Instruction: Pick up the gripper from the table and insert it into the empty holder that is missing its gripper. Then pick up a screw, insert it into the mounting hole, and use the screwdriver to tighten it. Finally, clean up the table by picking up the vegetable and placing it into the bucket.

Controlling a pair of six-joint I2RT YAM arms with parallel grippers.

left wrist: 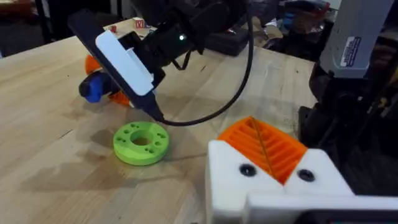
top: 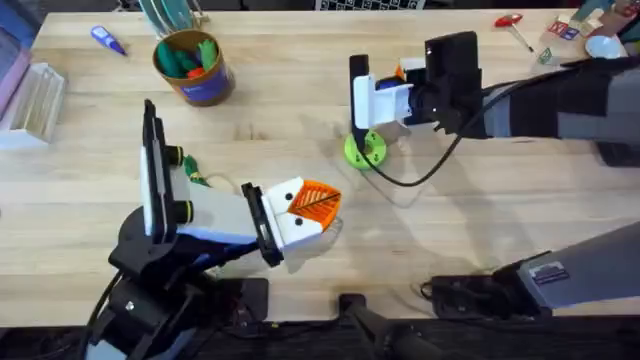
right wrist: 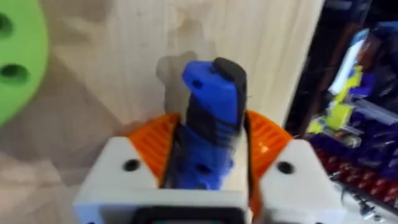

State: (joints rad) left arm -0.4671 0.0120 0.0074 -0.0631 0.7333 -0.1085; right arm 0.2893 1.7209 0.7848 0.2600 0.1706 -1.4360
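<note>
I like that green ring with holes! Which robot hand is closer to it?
Right. The right gripper hangs just above the green ring; the left gripper sits farther off.
</note>
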